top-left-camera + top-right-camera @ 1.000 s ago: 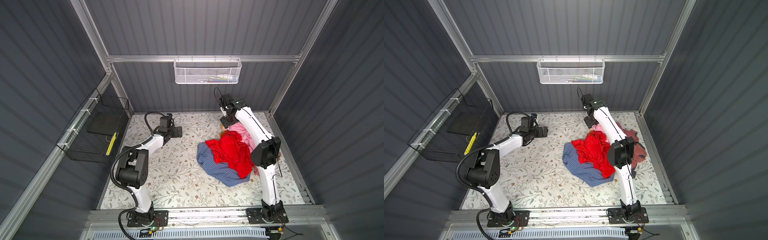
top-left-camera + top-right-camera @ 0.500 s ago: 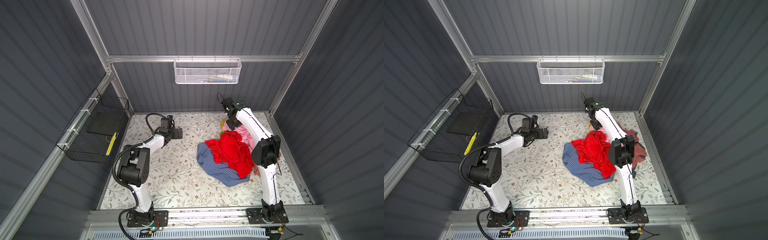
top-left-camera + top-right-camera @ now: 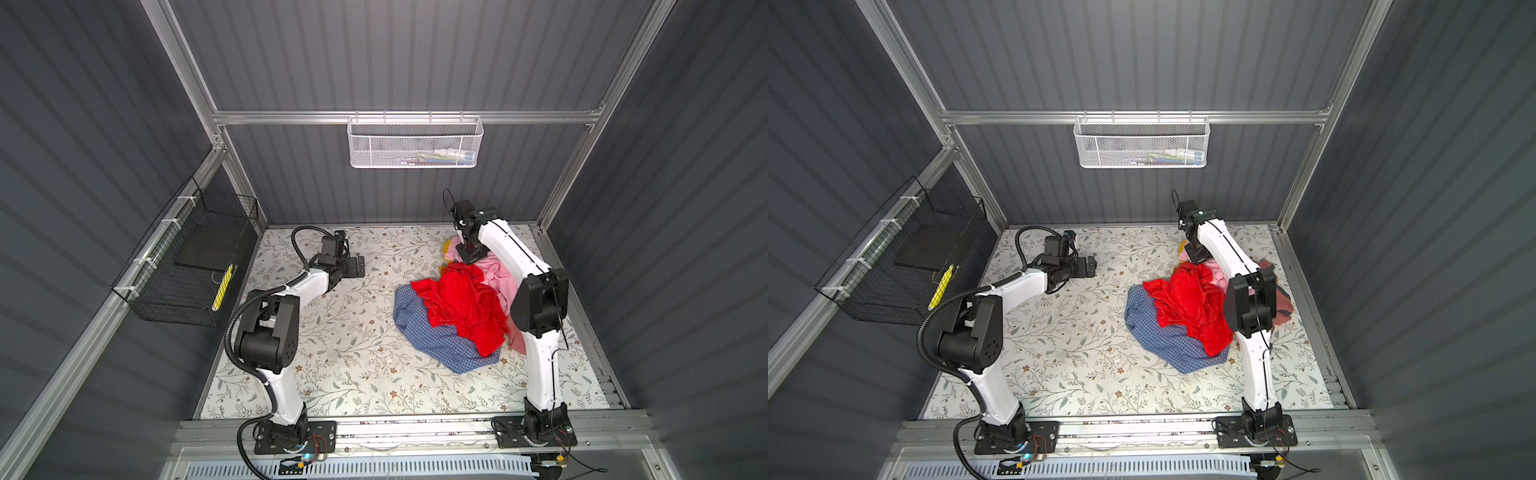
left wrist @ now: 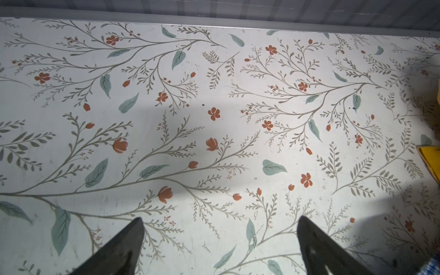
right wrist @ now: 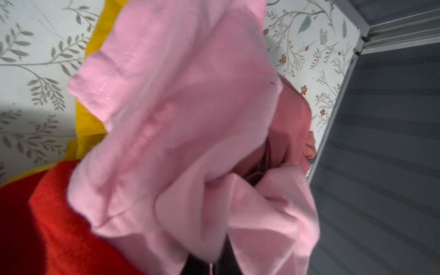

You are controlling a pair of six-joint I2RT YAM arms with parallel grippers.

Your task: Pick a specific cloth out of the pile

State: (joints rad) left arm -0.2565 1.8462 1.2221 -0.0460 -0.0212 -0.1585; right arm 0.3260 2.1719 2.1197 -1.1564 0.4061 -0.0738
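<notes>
1. In both top views, the pile (image 3: 453, 307) (image 3: 1187, 307) lies on the right half of the floral table (image 3: 353, 353). A red cloth (image 3: 461, 299) is on top, a blue checked cloth (image 3: 436, 345) is beneath it toward the front, and a mustard yellow piece (image 3: 449, 245) is at the far edge. A dusty rose piece (image 3: 1281, 299) shows in a top view. The cloth (image 3: 496, 272) (image 3: 1219, 272), light pink, sits at the pile's far right, partly under the right arm.
2. Containers: the white mesh basket (image 3: 415, 141) on the back rail holds a few small items, too small for us to identify. The black wire basket (image 3: 187, 266) on the left wall holds a dark flat slab (image 3: 205, 249) and a yellow strip (image 3: 222, 286).
3. The right gripper (image 3: 469, 253) is down on the cloth's far edge. The left gripper (image 3: 355, 266) is well apart from the pile.
4. Left wrist view: the left gripper (image 4: 220, 221) is released, with its jaws wide over bare table.
5. Right wrist view: the cloth (image 5: 178, 119) fills the frame and bunches at the jaws. We find the right gripper clenched, grasping a fold of the cloth.
</notes>
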